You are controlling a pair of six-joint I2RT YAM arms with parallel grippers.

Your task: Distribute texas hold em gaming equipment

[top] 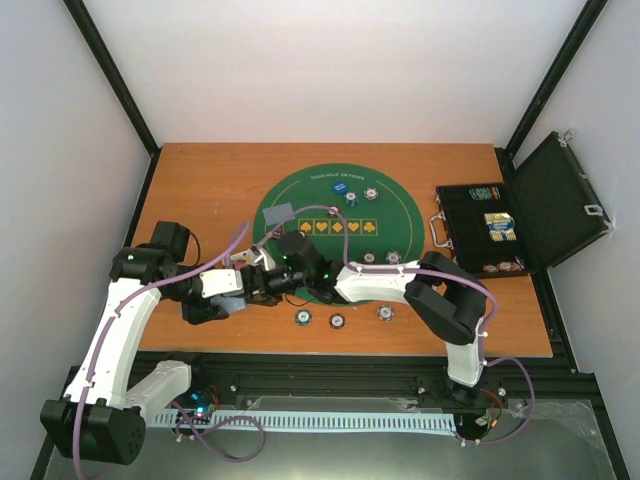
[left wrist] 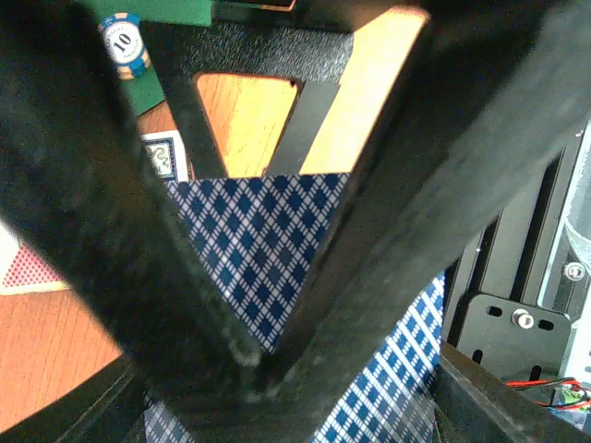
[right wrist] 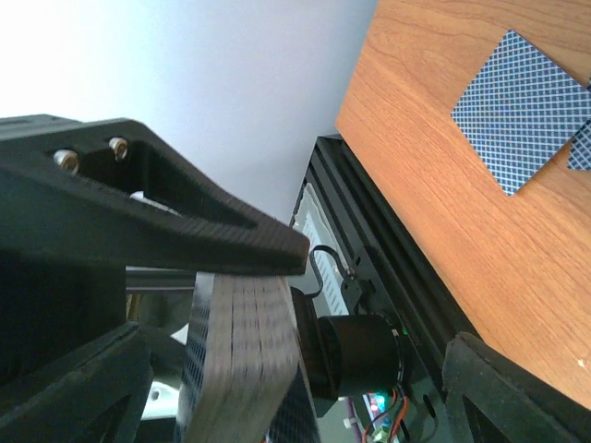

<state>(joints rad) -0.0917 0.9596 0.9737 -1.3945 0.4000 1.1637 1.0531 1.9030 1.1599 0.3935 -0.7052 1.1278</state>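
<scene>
- Two grippers meet low over the near-left part of the desk [top: 200,190], just off the edge of the green mat [top: 395,225]. This is judged to be the drawing of a card from one arm to the other.
- Left gripper [left wrist: 259,365]: closed on the deck of cards [left wrist: 249,249], with its fingers pinching across the blue diamond backs. The deck is held clear of the desk with one edge offered to the other arm, evidently so that a single card can be drawn off.
- Right gripper [right wrist: 295,383]: open, with its fingers spread wide to either side of the deck's edge. Contact with the deck cannot be confirmed.
- Two loose cards [right wrist: 517,106] lie face down, close together, on bare wood beyond the deck.
- Poker chips [top: 338,321] sit in small clusters: one at the far side of the mat, one at its near-right rim, and one on the wood just off its near edge. The spacing suggests separate player positions.
- The black case [top: 560,200] stands open at the right and holds further chips and cards. Distribution is judged part-done.
- Risk noted: the packed deck could give up several cards at once.
</scene>
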